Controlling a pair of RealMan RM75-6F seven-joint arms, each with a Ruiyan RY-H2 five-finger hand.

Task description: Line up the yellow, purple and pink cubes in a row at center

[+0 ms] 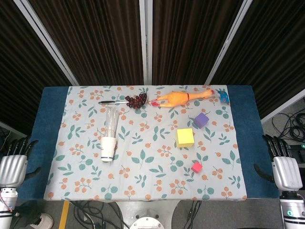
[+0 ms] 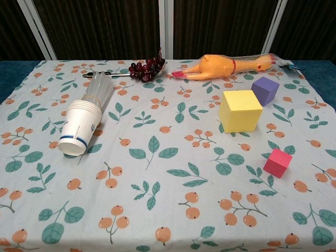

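The yellow cube [image 1: 185, 137] [image 2: 240, 111], the largest of the three, sits right of the table's middle. Behind it and slightly right lies the purple cube [image 1: 201, 120] [image 2: 265, 90]. The small pink cube [image 1: 196, 167] [image 2: 277, 163] lies nearer the front, right of center. My left hand [image 1: 13, 167] hangs off the table's left side, fingers apart, holding nothing. Off the right side my right hand [image 1: 284, 168] does the same. Neither hand shows in the chest view.
A stack of paper cups in a plastic sleeve [image 1: 109, 138] [image 2: 84, 123] lies on its side at left. A rubber chicken [image 1: 183, 97] [image 2: 226, 66], a grape bunch [image 1: 137, 100] [image 2: 146, 68] and a black-handled metal utensil lie along the far edge. The floral cloth [image 1: 143, 162] covers the table.
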